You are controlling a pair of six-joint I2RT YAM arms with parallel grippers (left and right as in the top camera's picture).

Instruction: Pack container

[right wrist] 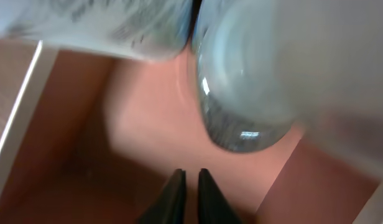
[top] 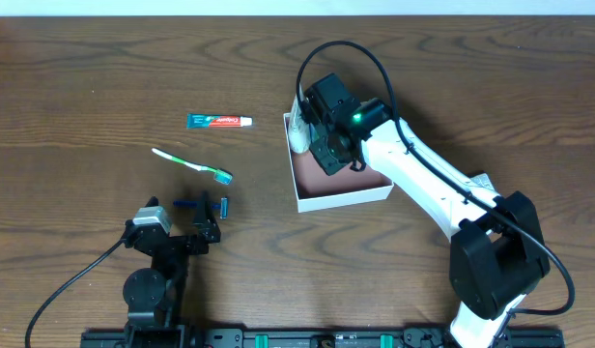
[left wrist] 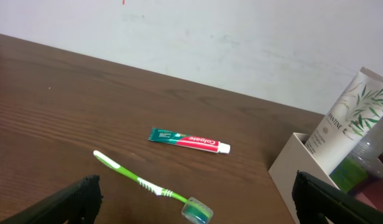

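From where I stand, the shallow square container with thin white walls and a dusty pink-brown floor (top: 344, 199) sits on the dark wooden table (top: 85, 58), in front of the right arm's base. The right gripper (right wrist: 190, 186) is reaching down into its far corner on the left-arm side. Its two dark fingertips are pinched nearly together with nothing between them. A white tube printed with green leaves (left wrist: 352, 115) leans in that corner. Just beside it is a clear rounded plastic bottle (right wrist: 247, 93), which looms large and blurred in the wrist view. I judge the step to be settling these two against the container's walls so they take little room. If so, it wants a slow, low nudge near each base, pushing toward the corner. Pressing high on the tube looks likely to tip it over the rim. The closed fingers should also clear the thin wall on the way out, since catching it could drag the light box. Outside the container, on its left-arm side and well apart from it, lie a small green-and-red toothpaste tube (top: 219, 121) and a green-and-white toothbrush (top: 190, 163). They are not yet packed. The left gripper (top: 205, 205) rests nearer the robot than the toothbrush, its fingers spread wide and empty.
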